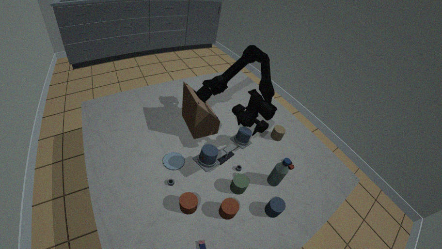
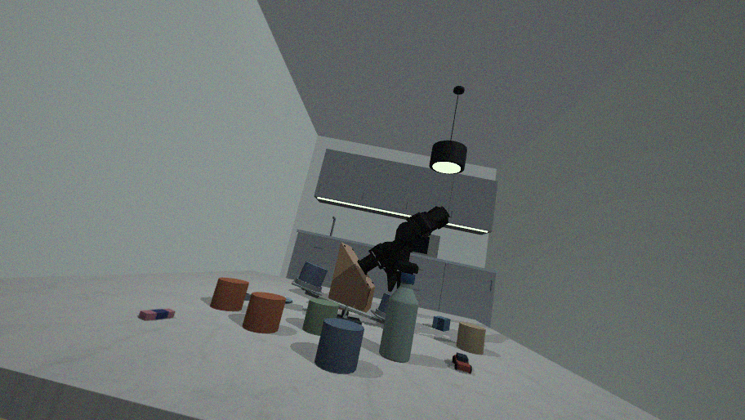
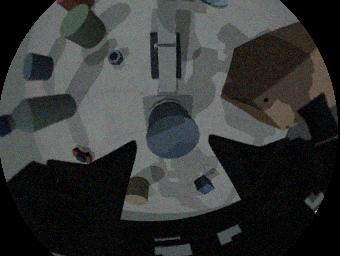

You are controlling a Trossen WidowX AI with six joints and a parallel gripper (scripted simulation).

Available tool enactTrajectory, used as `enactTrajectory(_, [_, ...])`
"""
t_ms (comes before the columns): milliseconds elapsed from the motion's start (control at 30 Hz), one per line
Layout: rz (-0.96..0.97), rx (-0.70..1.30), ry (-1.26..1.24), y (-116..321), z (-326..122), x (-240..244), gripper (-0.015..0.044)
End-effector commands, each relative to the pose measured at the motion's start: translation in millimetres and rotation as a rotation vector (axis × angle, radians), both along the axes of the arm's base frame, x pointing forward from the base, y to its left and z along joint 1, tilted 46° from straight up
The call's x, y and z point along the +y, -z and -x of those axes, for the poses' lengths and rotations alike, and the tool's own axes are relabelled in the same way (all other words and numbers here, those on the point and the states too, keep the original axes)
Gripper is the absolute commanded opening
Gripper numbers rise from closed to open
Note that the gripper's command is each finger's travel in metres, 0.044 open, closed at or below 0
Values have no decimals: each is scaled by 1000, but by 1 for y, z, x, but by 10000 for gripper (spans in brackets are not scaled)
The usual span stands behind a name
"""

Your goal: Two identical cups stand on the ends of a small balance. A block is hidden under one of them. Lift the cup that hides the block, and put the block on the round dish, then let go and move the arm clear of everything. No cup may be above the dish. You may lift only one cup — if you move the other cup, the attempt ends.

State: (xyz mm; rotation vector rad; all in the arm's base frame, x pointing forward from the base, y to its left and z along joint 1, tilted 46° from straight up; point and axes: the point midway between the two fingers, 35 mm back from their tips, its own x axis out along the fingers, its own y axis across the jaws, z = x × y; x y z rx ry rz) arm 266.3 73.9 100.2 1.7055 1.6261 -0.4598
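Blue-grey and upside down, one cup [image 1: 208, 154] [image 2: 313, 275] stands on the dish-side pan of a small grey metal balance [image 1: 227, 153] [image 2: 350, 317] [image 3: 167, 67]; from the top, its twin [image 1: 244, 135] [image 2: 384, 303] [image 3: 172, 134] stands on the other pan. The beam's long axis runs diagonally, from beside the round pale-blue dish [image 1: 173, 161] [image 2: 287, 300] [image 3: 216, 2] toward the black gripper [image 1: 246, 129] [image 2: 394, 288] [image 3: 174, 141]. The gripper hangs close to the twin, fingers wide apart with nothing between them. The block is out of sight, under a cup. A brown wooden wedge-shaped stand [image 1: 199, 118] [image 2: 350, 283] [image 3: 267, 75] rises beside the arm.

From the exterior, the beam slopes down toward the twin, with the dish-side cup higher; both cups lean with their pans. The gripper points downward behind the plain green bottle [image 2: 399, 323] [image 3: 47, 111] with its blue cap.

In the wrist view, the beam points almost straight up and down the frame. The twin lies between the spread fingers as seen from here, its closed end facing the camera; contact cannot be judged.
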Motion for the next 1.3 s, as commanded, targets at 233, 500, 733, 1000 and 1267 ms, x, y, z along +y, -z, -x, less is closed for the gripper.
enactTrajectory(233, [5, 6, 5, 13, -3, 11, 440])
enactTrajectory(500, [4, 5, 5, 22, -5, 20, 440])
enactTrajectory(733, [3, 5, 5, 30, -6, 29, 440])
enactTrajectory(1000, [-1, 5, 5, 38, -6, 38, 440])
enactTrajectory(1267, [-1, 5, 5, 38, -6, 39, 341])
